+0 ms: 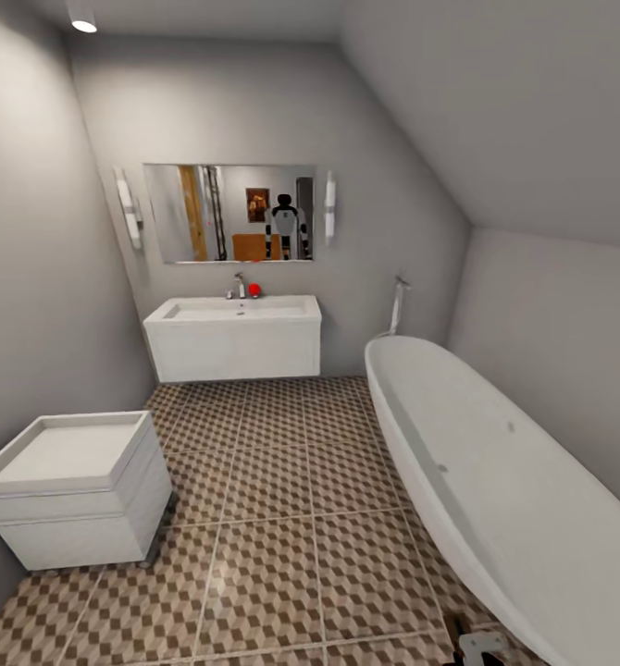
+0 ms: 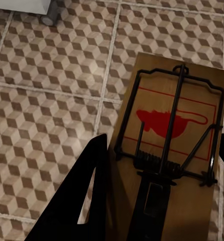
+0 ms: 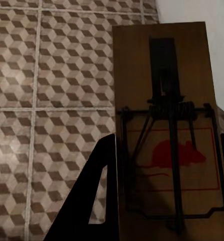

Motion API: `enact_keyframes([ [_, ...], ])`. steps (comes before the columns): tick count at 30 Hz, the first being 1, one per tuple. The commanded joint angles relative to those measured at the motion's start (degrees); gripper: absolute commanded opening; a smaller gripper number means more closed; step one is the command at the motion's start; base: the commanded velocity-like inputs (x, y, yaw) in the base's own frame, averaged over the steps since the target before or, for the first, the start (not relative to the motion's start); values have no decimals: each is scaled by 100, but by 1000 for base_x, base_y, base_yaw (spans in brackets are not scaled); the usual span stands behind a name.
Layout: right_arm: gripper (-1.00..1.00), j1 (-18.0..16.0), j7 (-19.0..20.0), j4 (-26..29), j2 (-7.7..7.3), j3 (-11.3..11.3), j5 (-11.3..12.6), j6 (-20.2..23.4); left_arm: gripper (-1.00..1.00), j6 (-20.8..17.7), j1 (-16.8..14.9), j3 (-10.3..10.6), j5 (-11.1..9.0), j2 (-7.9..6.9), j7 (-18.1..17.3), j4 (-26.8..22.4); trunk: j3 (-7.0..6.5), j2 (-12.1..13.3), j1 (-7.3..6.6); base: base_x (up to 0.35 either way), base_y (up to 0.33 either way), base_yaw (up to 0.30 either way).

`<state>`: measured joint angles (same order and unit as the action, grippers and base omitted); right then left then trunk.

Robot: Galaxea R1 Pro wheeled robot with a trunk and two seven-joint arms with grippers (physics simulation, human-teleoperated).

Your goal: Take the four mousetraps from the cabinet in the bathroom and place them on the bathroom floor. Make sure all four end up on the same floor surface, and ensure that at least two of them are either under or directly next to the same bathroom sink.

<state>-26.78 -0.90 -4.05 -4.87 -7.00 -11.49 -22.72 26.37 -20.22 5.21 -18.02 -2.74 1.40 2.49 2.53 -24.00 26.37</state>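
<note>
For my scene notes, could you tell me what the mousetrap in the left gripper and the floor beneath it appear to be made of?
The mousetrap looks like a matte tan wooden board carrying a black metal spring bar, judging by its flat brown face and thin dark wire; the red mouse looks printed. The bathroom floor appears to be glazed tile: pale grout lines and a soft sheen.

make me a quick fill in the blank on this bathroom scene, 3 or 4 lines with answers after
1. Each pincer, the left pincer and the right pincer, holds a flat tan wooden ____ with a black spring bar.
2. The red print on the tan board in the left pincer is shaped like a ____.
3. The brown and beige cube-patterned tile floor has a long oval white ____ along the head view's right.
4. Above the white rectangular wall sink hangs a ____.

Answers: mousetrap; mouse; bathtub; mirror
</note>
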Motion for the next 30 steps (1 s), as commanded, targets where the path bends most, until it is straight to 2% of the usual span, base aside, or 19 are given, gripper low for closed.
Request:
enact_keyframes([
  [1, -100, -12, 2, -26, -2, -47, -44, -39, -100, 35, -13, 50, -8, 0, 18, 23, 13, -13, 7, 327, 0, 18],
  [23, -100, -12, 2, -26, 13, -40, -38, -39, -100, 26, -10, 50, -9, -7, 26, 32, 13, -13, 7, 327, 0, 1],
  [30, -100, -12, 5, -26, 14, -39, -38, -39, -100, 26, -14, 50, -8, -7, 27, 32, 13, -13, 7, 326, 78, 0],
])
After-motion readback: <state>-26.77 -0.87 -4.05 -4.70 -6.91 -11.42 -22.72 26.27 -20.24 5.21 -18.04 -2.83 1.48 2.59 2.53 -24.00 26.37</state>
